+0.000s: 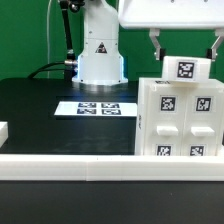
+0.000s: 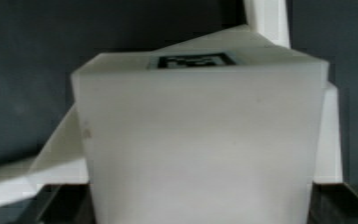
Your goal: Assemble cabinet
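The cabinet point(image 1: 180, 120), a large white box with four tagged panels on its near face, stands at the exterior view's right. A smaller white tagged piece point(image 1: 187, 69) rests on top of it. My gripper point(image 1: 186, 48) hangs straight above, with one finger on each side of that piece. In the wrist view the piece point(image 2: 194, 130) fills the frame, its tag on the far end. The dark fingertips point(image 2: 55, 205) press against both of its sides, so my gripper is shut on it.
The marker board point(image 1: 96, 108) lies flat on the black table in front of the white robot base point(image 1: 100, 50). A long white rail point(image 1: 70, 161) runs along the front edge. A small white part point(image 1: 3, 130) shows at the left edge.
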Controlling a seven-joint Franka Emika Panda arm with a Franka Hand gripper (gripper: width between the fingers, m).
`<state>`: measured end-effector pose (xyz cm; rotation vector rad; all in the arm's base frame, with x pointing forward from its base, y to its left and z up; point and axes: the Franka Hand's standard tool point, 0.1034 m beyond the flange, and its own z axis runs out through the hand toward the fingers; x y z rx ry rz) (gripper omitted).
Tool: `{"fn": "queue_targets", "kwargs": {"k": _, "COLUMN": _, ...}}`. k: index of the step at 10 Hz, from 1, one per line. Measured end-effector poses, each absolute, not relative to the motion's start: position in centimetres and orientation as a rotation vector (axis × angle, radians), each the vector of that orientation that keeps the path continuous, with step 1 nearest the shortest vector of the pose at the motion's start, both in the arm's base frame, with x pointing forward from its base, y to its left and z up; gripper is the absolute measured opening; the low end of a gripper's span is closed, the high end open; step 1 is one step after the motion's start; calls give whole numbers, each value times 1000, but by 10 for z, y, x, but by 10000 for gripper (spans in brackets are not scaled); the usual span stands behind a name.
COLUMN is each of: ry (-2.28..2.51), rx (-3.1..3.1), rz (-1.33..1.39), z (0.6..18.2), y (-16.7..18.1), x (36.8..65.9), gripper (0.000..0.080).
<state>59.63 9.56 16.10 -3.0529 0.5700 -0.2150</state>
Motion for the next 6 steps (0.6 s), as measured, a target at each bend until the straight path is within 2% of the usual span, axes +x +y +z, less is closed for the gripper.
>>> {"fn": "queue_targets", "kwargs": {"k": 4, "ry": 1119, "rx": -2829, "rz": -277, "z": 161, "y": 104, "x": 599, "gripper": 561}}
{"fn": "queue_targets", "kwargs": {"k": 6, "ry": 1247, "rx": -2761, "rz": -273, "z": 160, "y": 104, "x": 600, "gripper": 561}}
